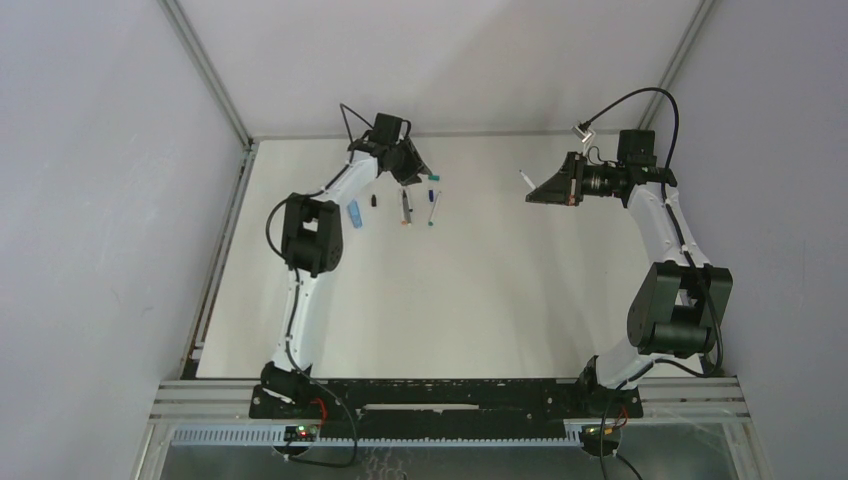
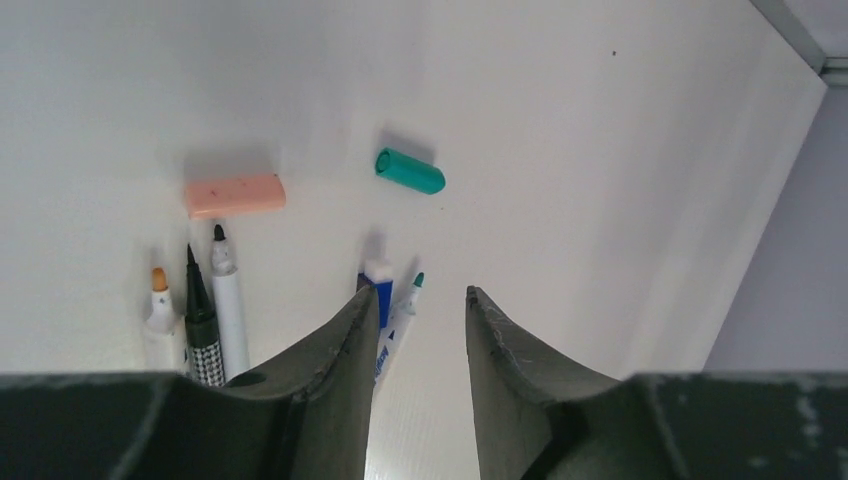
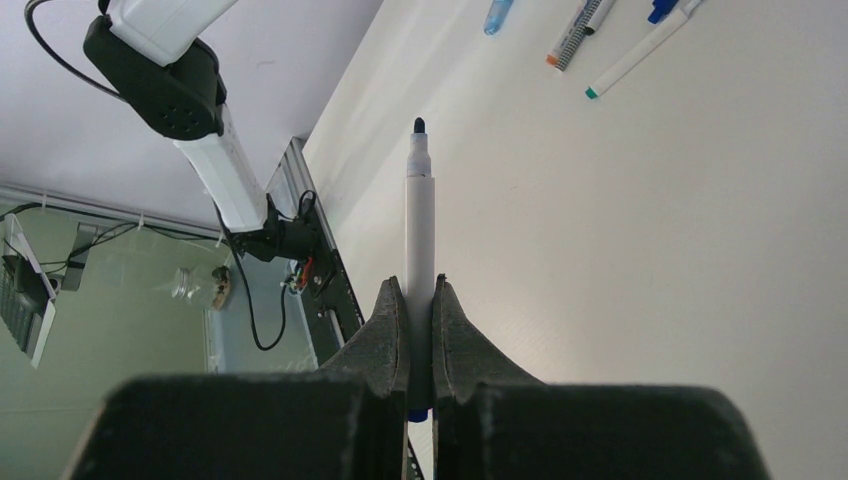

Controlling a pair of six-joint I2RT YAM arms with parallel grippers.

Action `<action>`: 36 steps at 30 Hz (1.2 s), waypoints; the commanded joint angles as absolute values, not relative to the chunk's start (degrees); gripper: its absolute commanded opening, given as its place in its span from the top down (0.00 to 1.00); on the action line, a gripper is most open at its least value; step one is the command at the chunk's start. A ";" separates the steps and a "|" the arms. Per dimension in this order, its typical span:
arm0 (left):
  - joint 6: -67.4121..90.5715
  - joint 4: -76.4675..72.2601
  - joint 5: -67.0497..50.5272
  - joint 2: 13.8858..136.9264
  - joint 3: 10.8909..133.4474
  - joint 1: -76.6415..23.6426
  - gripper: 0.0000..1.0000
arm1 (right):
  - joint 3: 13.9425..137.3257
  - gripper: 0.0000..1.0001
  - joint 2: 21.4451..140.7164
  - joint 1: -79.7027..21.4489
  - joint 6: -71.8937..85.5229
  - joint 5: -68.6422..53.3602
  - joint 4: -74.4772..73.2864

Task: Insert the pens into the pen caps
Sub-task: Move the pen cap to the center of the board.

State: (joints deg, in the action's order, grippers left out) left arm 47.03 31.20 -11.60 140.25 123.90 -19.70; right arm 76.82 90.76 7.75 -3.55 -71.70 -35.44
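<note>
In the left wrist view my left gripper (image 2: 421,292) stands open over the table with nothing between its jaws. Ahead of it lie a teal pen cap (image 2: 410,171) and a salmon-pink cap (image 2: 235,195). At the tip of the left jaw are a blue cap (image 2: 377,290) and a white teal-tipped pen (image 2: 398,330). Farther left lie a white black-tipped pen (image 2: 229,305), a dark pen (image 2: 200,320) and an orange-tipped pen (image 2: 159,300). My right gripper (image 3: 418,283) is shut on a white pen (image 3: 419,220) with a dark tip, held off the table (image 1: 523,178).
From above, the left gripper (image 1: 405,172) is at the back left and the right gripper (image 1: 535,193) at the back right. A light-blue pen (image 1: 354,213) and a small black cap (image 1: 374,200) lie left of the pens. White walls and metal posts (image 1: 205,75) enclose the table.
</note>
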 commanded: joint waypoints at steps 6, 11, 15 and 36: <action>48.74 34.40 -12.96 144.31 129.33 -19.78 0.64 | 76.75 1.00 89.12 8.35 -3.51 -72.86 -34.86; 48.87 35.86 -13.62 145.50 130.26 -19.93 0.65 | 76.73 1.00 89.13 8.43 -3.58 -72.77 -34.89; 48.63 36.91 -13.80 145.80 130.39 -20.27 0.65 | 76.73 1.00 89.05 8.52 -3.69 -72.90 -34.97; 45.14 43.92 -11.70 148.27 134.46 -22.04 0.78 | 76.73 1.00 88.42 9.14 -3.68 -73.28 -35.07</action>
State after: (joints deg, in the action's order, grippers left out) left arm 47.55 40.84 -12.36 147.35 131.15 -21.54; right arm 76.75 90.74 8.78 -3.55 -72.12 -35.46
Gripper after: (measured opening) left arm 0.228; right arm 0.063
